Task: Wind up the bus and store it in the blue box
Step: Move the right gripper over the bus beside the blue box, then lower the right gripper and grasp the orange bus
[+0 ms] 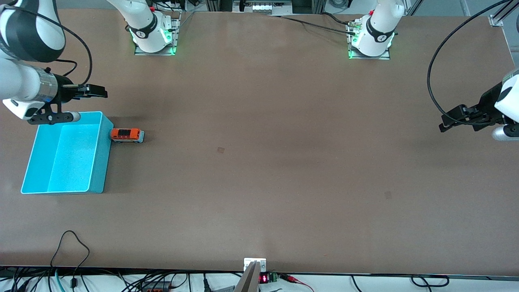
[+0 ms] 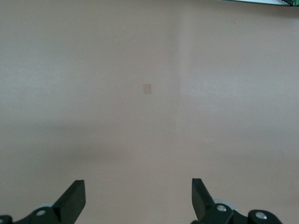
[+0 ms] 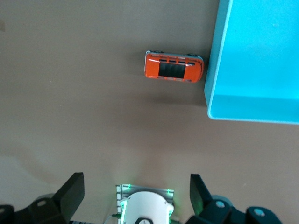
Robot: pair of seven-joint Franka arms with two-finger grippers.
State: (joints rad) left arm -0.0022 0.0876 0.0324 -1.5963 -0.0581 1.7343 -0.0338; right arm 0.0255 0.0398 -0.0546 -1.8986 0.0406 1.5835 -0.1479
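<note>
The small orange bus (image 1: 127, 135) stands on its wheels on the brown table, one end against the outer wall of the blue box (image 1: 103, 162), which is empty. In the right wrist view the bus (image 3: 174, 67) shows from above beside the box's wall (image 3: 252, 109). My right gripper (image 1: 101, 92) is open and empty in the air, over the table by the box's corner closest to the arm bases; its fingertips (image 3: 74, 184) stand wide apart. My left gripper (image 1: 444, 123) waits open and empty over bare table at the left arm's end (image 2: 138, 186).
A small pale patch (image 1: 220, 149) marks the table's middle and another shows in the left wrist view (image 2: 147, 88). The two arm bases (image 1: 154, 34) (image 1: 371, 38) stand along the table's edge farthest from the front camera. Cables (image 1: 69, 243) lie along the edge nearest it.
</note>
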